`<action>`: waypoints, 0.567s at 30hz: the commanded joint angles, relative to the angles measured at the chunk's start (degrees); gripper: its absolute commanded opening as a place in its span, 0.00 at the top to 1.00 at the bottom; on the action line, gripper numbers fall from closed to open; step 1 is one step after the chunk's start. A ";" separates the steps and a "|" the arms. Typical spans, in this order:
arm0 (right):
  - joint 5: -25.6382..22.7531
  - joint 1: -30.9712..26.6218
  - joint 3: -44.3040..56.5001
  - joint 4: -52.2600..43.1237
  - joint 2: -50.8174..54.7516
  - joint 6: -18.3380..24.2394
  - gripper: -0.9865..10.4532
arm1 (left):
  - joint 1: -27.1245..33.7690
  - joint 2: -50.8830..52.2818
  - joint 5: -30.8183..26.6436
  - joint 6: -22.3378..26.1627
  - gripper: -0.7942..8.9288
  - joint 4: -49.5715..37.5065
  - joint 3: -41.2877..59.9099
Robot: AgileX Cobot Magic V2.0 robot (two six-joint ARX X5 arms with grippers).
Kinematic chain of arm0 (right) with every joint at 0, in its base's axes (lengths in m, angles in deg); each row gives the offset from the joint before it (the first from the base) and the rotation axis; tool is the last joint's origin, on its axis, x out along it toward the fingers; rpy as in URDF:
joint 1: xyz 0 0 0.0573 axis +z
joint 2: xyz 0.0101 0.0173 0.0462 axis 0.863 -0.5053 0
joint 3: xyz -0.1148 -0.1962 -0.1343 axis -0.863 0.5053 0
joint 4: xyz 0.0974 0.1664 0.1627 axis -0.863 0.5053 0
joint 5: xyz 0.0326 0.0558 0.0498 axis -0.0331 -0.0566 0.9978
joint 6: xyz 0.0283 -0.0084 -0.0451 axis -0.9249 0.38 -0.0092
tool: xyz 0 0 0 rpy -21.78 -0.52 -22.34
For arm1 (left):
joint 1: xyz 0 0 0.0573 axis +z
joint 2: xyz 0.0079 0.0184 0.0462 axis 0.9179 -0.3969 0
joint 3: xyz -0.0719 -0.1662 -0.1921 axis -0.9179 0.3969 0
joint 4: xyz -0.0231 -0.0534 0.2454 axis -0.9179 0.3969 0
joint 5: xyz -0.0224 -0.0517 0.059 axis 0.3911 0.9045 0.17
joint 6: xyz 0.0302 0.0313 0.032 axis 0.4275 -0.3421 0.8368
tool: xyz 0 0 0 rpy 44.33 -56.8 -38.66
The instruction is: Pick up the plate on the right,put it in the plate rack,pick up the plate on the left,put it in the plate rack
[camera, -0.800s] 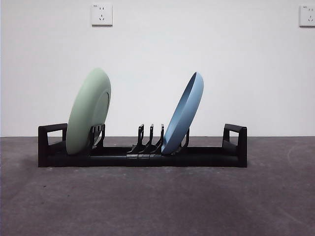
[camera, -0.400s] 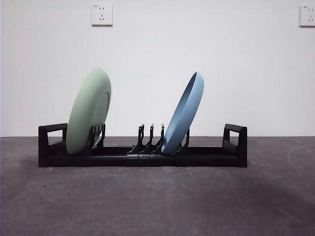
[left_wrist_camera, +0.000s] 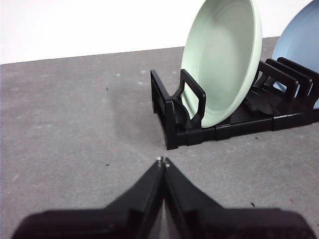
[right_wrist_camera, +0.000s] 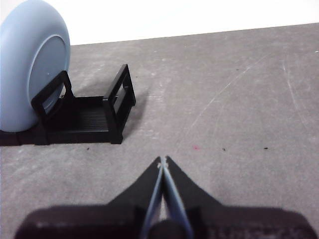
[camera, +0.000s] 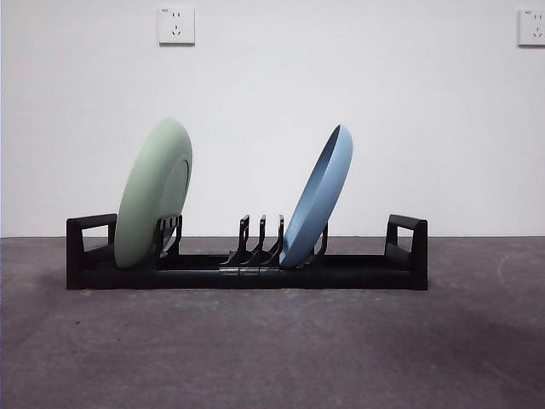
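Green plate (camera: pixel 154 194), blue plate (camera: pixel 318 198) tilted in black rack (camera: pixel 247 271).

The table (camera: pixel 272 349) has a dark grey, slightly scuffed top that reaches back to a white wall. A long black plate rack (camera: pixel 247 271) sits directly on it, lying lengthwise along the far edge, with bare tabletop in front.

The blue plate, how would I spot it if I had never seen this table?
Find the long black plate rack lying across the grey table. Two plates stand on edge in it; the blue plate leans near the middle prongs. Its neighbour, the green plate, stands at the other end, and only colour separates them.
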 commanded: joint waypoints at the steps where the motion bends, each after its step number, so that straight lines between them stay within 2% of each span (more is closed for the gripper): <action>1: 1.66 -0.02 1.40 -0.50 1.36 -0.98 0.91 | 0.22 0.17 0.04 -0.55 0.92 -0.09 0.83; 5: 6.05 -0.02 2.58 -0.76 3.30 -0.96 0.91 | 0.22 0.17 0.04 -0.55 0.92 -0.09 0.83; 17: 5.55 0.04 2.51 -0.76 3.28 -1.84 0.91 | 0.22 0.17 0.04 -0.55 0.92 -0.11 0.83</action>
